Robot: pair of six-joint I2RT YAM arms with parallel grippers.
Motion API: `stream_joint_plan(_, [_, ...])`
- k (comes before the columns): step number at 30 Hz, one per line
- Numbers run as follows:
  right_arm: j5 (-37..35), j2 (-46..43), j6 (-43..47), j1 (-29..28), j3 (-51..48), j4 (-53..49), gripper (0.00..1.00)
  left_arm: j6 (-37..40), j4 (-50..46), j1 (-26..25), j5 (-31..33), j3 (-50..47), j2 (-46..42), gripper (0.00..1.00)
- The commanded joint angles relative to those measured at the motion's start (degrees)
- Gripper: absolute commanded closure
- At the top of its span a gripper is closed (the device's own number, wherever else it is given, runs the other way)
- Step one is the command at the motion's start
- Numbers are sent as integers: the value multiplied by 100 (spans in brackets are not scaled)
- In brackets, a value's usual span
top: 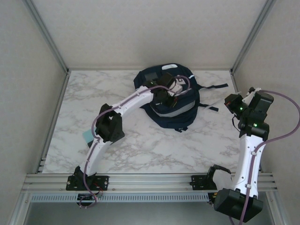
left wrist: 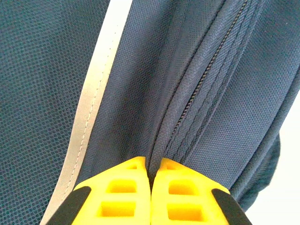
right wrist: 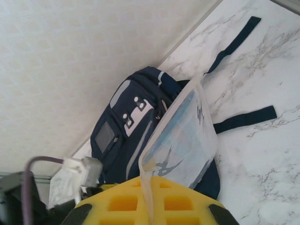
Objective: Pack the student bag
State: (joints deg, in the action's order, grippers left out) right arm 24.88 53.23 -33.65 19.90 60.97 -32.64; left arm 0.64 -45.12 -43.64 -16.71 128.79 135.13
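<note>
Navy fabric of the student bag (left wrist: 225, 122) lies right under my left end effector (left wrist: 151, 164), whose fingers (left wrist: 122, 187) are pinched together on the fold beside the zip (left wrist: 201, 79). My right end effector (right wrist: 150, 183) clamps the thin edge of a clear plastic pouch (right wrist: 183, 136), with the bag ahead of it on the worktop (right wrist: 262, 154). Risks, as I judge them: the pinch has cloth, not a puller, so pulling may drag the bag; the pouch may pivot or slip. No readable writing; the grey patch (right wrist: 104, 137) looks blank.
</note>
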Motion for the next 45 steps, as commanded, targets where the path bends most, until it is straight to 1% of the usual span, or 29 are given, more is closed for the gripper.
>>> stream_joint_plan(1, [114,8,41,28,24,111,100,-899,-31,458,-989,556,-164,100])
stream_joint_plan(4, [739,149,-472,-17,-261,812,100,-1169,32,586,-1299,826,-136,100])
stream_joint_plan(6, [1015,276,-792,-251,-446,1432,100,-1290,22,632,-1445,1024,-102,100])
stream_joint_plan(9, [941,584,-959,-876,-457,2052,100,-1345,-50,653,-1508,1268,-40,100])
stream_joint_plan(13, [854,1213,-1347,-1580,-384,2787,100,-1492,53,695,-1554,1289,-56,100])
stream_joint_plan(17, [840,1760,-1724,-1997,-480,3569,100,-1617,155,730,-1615,1289,-75,100])
stream_joint_plan(20, [706,2014,-1900,-2069,-794,3830,100,-1620,162,742,-1618,1275,-109,100])
stream_joint_plan(25, [321,2224,-1868,-2068,-1645,4036,100,-1698,278,746,-1716,1038,-238,100])
stream_joint_plan(29, [143,2472,-1773,-2069,-2112,4119,100,-1877,627,745,-1766,485,-489,100])
stream_joint_plan(33, [-48,2825,-1721,-2069,-2278,3966,100,-2014,984,739,-1766,-24,-788,100])
stream_joint_plan(37, [-187,3297,-1944,-2099,-2233,4485,100,-2016,1010,669,-1769,-152,-951,100])
stream_joint_plan(41, [-250,4009,-2317,-2284,-1725,5109,100,-1973,902,564,-1790,-150,-1042,100])
stream_joint_plan(45, [-554,4578,-2832,-2495,-1260,5705,100,-1978,872,482,-1749,-188,-1151,100])
